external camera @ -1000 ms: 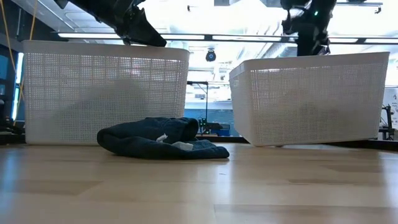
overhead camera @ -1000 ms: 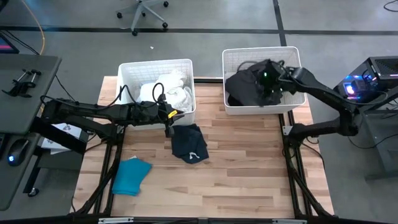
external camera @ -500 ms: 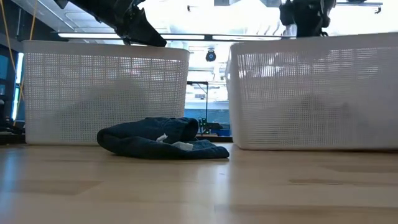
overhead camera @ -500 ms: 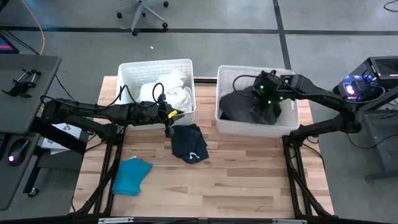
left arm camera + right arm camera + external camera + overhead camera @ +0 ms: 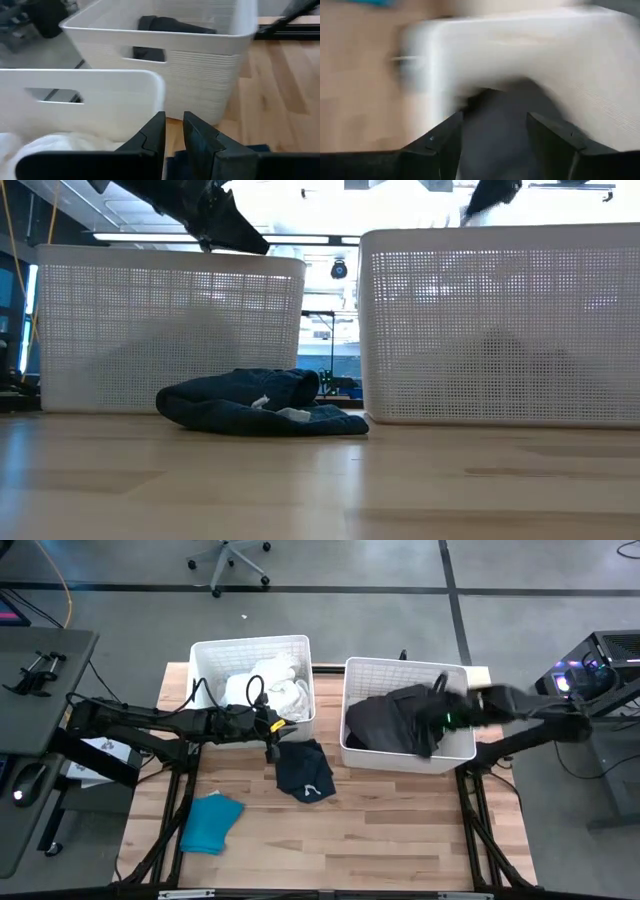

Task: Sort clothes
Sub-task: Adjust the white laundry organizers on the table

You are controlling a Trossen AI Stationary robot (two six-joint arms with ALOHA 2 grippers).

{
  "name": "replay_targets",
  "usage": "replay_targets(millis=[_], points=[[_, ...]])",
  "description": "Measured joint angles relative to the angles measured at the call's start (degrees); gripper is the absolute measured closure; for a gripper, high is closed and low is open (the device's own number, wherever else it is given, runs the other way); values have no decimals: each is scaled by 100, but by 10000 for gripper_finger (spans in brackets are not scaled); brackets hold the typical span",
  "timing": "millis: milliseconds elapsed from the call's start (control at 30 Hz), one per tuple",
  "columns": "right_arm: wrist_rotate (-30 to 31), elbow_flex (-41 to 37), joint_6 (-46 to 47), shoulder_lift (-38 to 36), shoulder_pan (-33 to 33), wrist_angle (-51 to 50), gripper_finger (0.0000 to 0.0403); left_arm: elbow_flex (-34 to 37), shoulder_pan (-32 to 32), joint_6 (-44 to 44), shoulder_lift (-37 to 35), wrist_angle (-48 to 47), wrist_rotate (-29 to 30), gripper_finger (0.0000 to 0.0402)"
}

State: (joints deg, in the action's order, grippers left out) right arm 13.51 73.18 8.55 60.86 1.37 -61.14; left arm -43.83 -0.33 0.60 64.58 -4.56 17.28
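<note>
Teal garment (image 5: 211, 822) lay flat on the wooden table (image 5: 380, 830), nearer the front edge than the left white basket (image 5: 205, 652), touched by nothing. White clothes (image 5: 272, 687) were heaped inside that basket, bunched toward its right wall. Left gripper (image 5: 271, 747) hung just off the basket's front right corner, above the table and beside the navy garment (image 5: 304, 770); fingers (image 5: 150, 137) pressed nearly together with only a thin gap, clenched on nothing, as seen in the left wrist view. Same gripper seen dark and high above the basket's rim in the low view (image 5: 222, 220). Navy garment lay crumpled on the boards just in front of the basket's right corner, a small white label showing on it; in the low view (image 5: 262, 404) it sat low between the two baskets' near walls. Right white basket (image 5: 357, 668) stood just right of the left one, holding the large dark grey garment (image 5: 390, 720), which filled most of its floor. Right gripper (image 5: 447, 717) was over the right basket's right half, at the grey fabric; fingers (image 5: 560, 137) spread apart in the right wrist view, dark cloth (image 5: 505, 125) between them, though cannot tell whether gripped or only framed.
</note>
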Motion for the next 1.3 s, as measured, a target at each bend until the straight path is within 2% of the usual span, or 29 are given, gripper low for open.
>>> replay_targets(millis=[133,233,333,433,567,633,700,800,900,1033,1167,1233,1300], points=[[-525,-422,238,95,1472,1007,198,11,-86,61,5,105,-63,346],[-513,-667,751,360,2283,1337,198,11,-128,101,1,112,-28,346],[-254,-960,1386,672,2673,1156,198,9,-144,104,-1,132,-26,346],[449,-1340,1960,967,2688,848,198,9,-141,114,-1,184,-22,346],[1997,-1719,2581,1202,2427,332,199,-11,-153,242,-1,600,-30,346],[2665,-1850,2856,1264,2272,93,199,-130,-192,321,-1,722,-162,346],[3085,-1872,2928,1285,2171,145,199,-346,-267,392,-4,721,-411,346],[3245,-1772,2682,1264,2070,132,199,-691,-504,621,-10,364,-770,346],[3153,-1655,2501,1270,2095,164,199,-967,-943,749,-10,-446,-869,346],[3042,-1515,2501,1266,2257,212,199,-1068,-1576,-40,-9,-1912,-797,346],[3071,-1505,2462,1267,2399,336,199,-913,-2055,-1799,-9,-3090,-706,346],[3081,-1505,2459,1266,2419,397,199,-727,-2183,-2589,-7,-3576,-301,346],[3081,-1505,2457,1266,2418,434,199,-472,-2235,-2942,-7,-3905,355,346]])
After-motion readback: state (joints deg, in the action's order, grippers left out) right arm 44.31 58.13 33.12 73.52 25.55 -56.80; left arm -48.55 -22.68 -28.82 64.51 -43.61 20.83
